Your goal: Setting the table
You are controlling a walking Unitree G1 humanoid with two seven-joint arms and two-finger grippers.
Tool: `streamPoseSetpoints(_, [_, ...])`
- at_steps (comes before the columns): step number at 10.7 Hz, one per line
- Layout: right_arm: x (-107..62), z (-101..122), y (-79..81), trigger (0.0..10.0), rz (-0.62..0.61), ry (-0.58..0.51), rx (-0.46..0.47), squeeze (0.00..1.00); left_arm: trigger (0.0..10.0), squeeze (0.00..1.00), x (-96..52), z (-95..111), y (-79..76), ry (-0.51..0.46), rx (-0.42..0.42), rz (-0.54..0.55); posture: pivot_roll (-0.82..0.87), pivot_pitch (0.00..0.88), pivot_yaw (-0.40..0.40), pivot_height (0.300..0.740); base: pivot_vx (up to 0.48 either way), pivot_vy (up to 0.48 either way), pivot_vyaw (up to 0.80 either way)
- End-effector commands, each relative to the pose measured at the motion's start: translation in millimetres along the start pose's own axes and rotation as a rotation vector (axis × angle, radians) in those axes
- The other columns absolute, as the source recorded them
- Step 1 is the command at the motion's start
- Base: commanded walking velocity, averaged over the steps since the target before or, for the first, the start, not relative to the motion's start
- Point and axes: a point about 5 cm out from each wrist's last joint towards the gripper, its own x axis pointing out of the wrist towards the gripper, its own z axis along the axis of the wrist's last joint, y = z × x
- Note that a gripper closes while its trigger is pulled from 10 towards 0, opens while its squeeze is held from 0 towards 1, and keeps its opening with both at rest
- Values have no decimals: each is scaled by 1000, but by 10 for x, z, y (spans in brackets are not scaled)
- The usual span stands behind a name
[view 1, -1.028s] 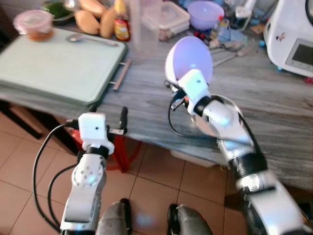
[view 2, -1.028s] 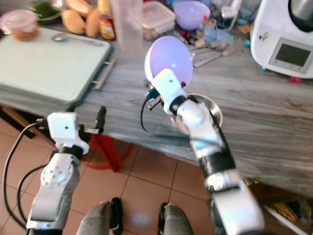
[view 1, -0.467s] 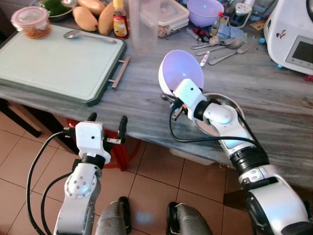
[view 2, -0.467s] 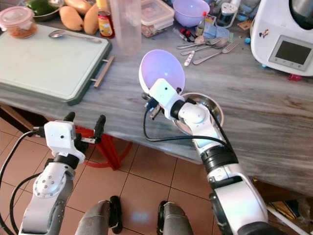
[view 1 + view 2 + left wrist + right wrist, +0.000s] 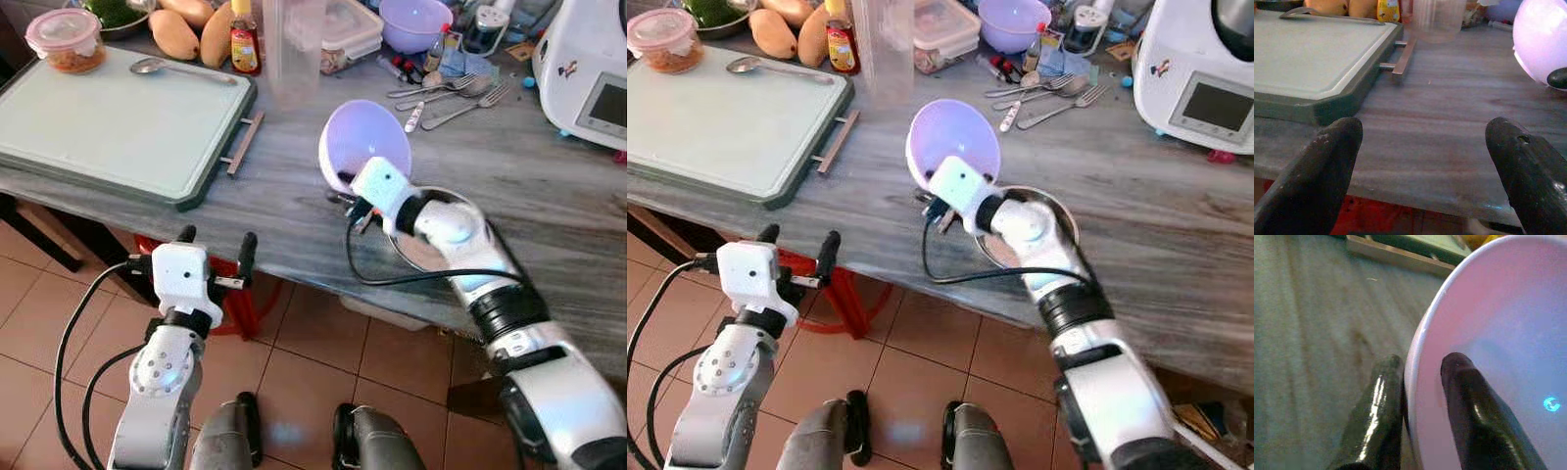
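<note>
So the right gripper [image 5: 939, 203] has the lavender bowl [image 5: 953, 145] pinched by its rim, one black finger inside the bowl and one outside (the right wrist view makes this super clear, the fingers [image 5: 1474, 416] are clamped on either side of the wall). The bowl is tipped up on its side, with the opening facing up toward the camera, sitting over the grey wood-grain countertop [image 5: 1156, 206] near its front edge. Right behind the wrist there's a shallow metal bowl [image 5: 1058, 217] on the counter, mostly covered by the arm. The left gripper [image 5: 216, 257] is hanging out just in front of the counter edge, fingers spread wide apart with nothing between them; in its wrist view you can see both finger tips [image 5: 1327, 161] framing the countertop and the corner of the tray. Over on the robot's left is a big pale green tray [image 5: 108, 127] with a dark rim and a metal handle, with a spoon [image 5: 181, 70] lying on its far side and a small lidded container [image 5: 67, 39] of something orange at the far corner. A clear plastic tumbler [image 5: 292, 54] stands just past the tray, with a sauce bottle [image 5: 245, 44] and some mangoes [image 5: 191, 29] behind it. Farther back there's a second purple bowl [image 5: 1017, 22], loose cutlery [image 5: 1048, 93], and a white kitchen appliance [image 5: 1205, 69] with a screen on the far right.
</note>
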Motion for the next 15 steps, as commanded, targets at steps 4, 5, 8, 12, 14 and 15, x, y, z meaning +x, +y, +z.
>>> streamPoseSetpoints(4, [-71, 155, -140, 10000, 7, -27, -52, 1000, 10000, 0, 33, -18, 5, 11, 8, -9, -34, 188, -53, 740, 0, 0, 0])
streamPoseSetpoints(5, [-87, 188, -161, 10000, 15, -29, -66, 1000, 10000, 0, 51, -26, 1, 12, 9, -12, -38, 179, -52, 740, 0, 0, 0])
streamPoseSetpoints(8, [-151, 277, -218, 10000, 48, -34, -65, 1000, 10000, 0, 104, -46, -13, 14, 13, -19, -46, 163, -47, 740, 0, 0, 0])
streamPoseSetpoints(12, [-264, 190, -140, 10000, 87, 2, -30, 1000, 10000, 0, 128, -77, -24, 23, 12, -20, -53, 163, -47, 740, 0, 0, 0])
streamPoseSetpoints(14, [-349, 229, -211, 10000, -75, -50, 10, 1000, 10000, 0, 119, -74, 5, 23, 14, -12, -51, 169, -42, 740, 0, 0, 0])
streamPoseSetpoints(15, [-389, 263, -222, 10000, -164, -85, 18, 1000, 10000, 0, 118, -77, 14, 25, 13, -10, -53, 170, -39, 740, 0, 0, 0])
